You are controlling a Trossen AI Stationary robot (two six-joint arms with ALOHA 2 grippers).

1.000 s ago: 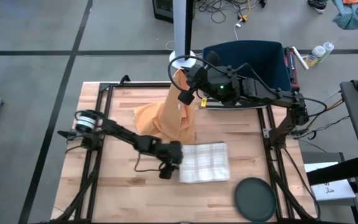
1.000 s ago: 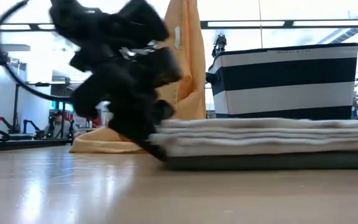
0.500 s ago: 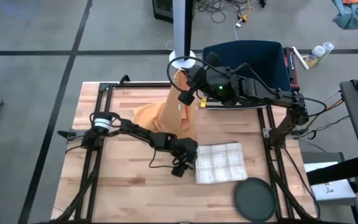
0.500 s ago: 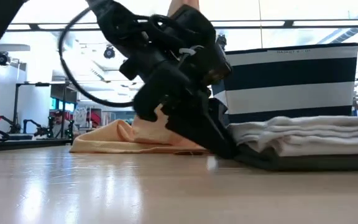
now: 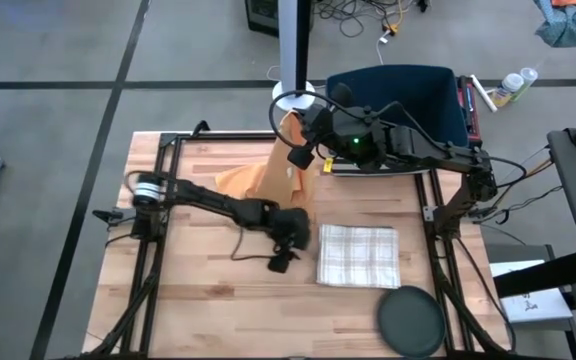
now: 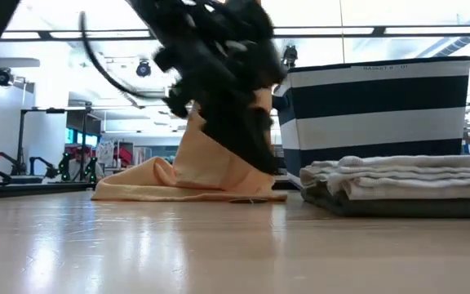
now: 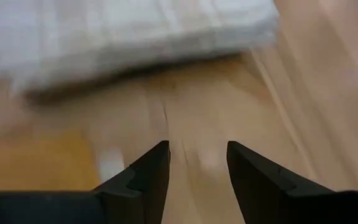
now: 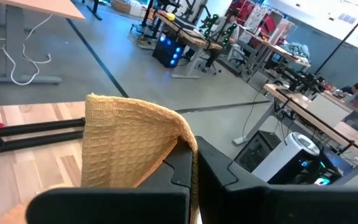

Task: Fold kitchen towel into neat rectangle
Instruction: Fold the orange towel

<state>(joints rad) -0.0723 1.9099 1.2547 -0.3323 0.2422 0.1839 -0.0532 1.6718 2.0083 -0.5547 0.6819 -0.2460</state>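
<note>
A white checked towel (image 5: 358, 255), folded to a flat rectangle, lies on the wooden table (image 5: 198, 300); the low view shows it as a stack of layers (image 6: 398, 175). My left gripper (image 5: 303, 240) hovers just left of it, open and holding nothing (image 7: 197, 162), raised off the table (image 6: 261, 157). An orange kitchen towel (image 5: 268, 175) hangs from my right gripper (image 5: 296, 140), which is shut on it high above the table's far middle. My right gripper pinches the orange towel's top edge (image 8: 182, 140) between its two fingers, coming nearly level from the table's right. The cloth hangs slack below the fingers. Its lower end (image 5: 236, 188) lies bunched on the table.
A dark-and-white striped basket (image 6: 374, 106) stands behind the folded towel at the far right. A dark round disc (image 5: 409, 320) lies at the table's near right. Bare wood stretches along the near left.
My left gripper pushed the folded checked towel along the table toward the right edge, then rose and drew back a little to the left, leaving a gap. The towel now lies farther right, still folded. My right gripper and the orange towel stayed still.
</note>
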